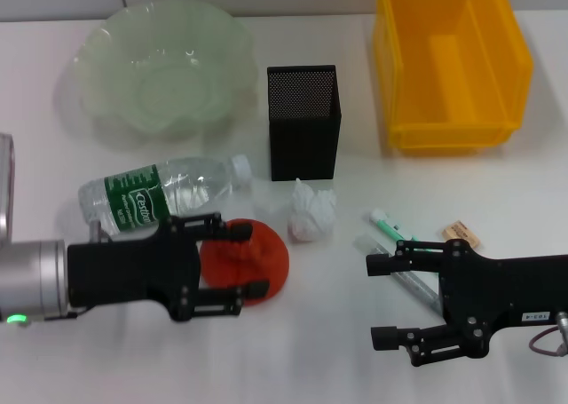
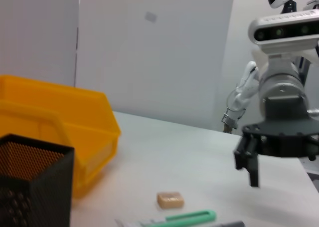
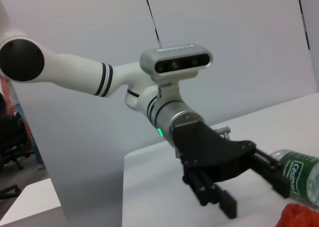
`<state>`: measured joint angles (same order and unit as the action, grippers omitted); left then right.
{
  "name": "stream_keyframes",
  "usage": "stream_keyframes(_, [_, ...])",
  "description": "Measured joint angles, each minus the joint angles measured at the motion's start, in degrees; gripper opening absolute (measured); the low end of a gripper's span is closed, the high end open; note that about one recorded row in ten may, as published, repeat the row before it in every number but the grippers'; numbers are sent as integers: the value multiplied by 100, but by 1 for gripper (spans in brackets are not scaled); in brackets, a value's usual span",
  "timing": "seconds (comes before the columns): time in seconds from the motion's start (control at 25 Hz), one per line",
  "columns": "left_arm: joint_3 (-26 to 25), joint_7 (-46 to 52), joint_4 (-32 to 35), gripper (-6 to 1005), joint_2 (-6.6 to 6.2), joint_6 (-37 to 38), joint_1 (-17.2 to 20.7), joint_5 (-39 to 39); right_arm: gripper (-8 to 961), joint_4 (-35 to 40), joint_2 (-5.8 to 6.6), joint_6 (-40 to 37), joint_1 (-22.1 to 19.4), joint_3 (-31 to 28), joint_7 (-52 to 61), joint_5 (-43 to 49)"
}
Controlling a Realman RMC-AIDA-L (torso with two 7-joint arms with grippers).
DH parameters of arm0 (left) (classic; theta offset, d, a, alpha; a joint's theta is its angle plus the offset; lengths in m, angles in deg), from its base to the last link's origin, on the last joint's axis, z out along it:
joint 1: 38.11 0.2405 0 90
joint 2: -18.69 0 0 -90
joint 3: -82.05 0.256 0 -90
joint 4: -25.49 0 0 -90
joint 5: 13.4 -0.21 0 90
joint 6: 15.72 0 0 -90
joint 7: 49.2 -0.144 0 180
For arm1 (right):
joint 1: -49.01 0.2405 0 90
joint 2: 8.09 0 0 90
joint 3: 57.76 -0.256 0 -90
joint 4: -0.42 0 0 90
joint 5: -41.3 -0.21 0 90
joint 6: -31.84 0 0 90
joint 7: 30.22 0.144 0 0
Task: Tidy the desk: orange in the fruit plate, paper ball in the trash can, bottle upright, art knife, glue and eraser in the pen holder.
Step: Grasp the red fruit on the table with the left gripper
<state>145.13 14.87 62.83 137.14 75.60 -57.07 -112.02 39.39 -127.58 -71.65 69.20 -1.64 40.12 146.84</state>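
the left gripper (image 1: 232, 260) has its fingers spread wide above the orange (image 1: 253, 260), which sits on the tabletop (image 1: 293, 351) below them; no firm hold shows yet. just behind it the bottle (image 1: 160, 195) lies on its side, long axis roughly across the tabletop and rising slightly toward the back, white cap pointing to the robot's right toward the pen holder (image 1: 303, 122). the fruit plate (image 1: 160, 71) waits well behind, at the back left.

risk, as i judge it: the orange is round, so an uneven close could squirt it forward into the paper ball (image 1: 311, 213), and the far finger is close enough to the bottle to nudge and roll it.

the right gripper (image 1: 383, 302) hangs open and empty over the near right, just beside the art knife (image 1: 395, 226), with the eraser (image 1: 463, 235) nearby and the trash can (image 1: 453, 58) behind.
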Motion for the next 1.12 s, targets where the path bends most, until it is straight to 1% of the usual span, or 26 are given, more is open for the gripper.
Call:
stream_keyframes(0.12, [-115, 79, -12, 739, 3, -45, -117, 26, 831, -16, -6, -2, -4, -1, -4, -56])
stream_keyframes(0.16, [-236, 108, -29, 739, 7, -124, -176, 32, 831, -47, -3, -7, -28, 0, -42, -149])
stream_keyframes(0.24, [-281, 108, -31, 739, 12, -172, -199, 35, 831, -58, -2, -9, -49, -2, -76, -187])
stream_keyframes(0.56, [-263, 265, -235, 738, 18, -574, -475, -3, 831, -123, 28, 15, -128, -22, -201, -350])
stream_keyframes(0.8, [-261, 429, -261, 738, 14, -638, -458, -23, 832, -270, 23, 21, -93, -22, -307, -351])
stream_keyframes(0.96, [-261, 428, -499, 738, -14, -674, -447, -46, 832, -283, 28, -5, -93, -22, -342, -351])
stream_keyframes(1.12, [-257, 424, -531, 738, -8, -805, -404, -142, 832, -313, 18, -9, -83, -22, -350, -351])
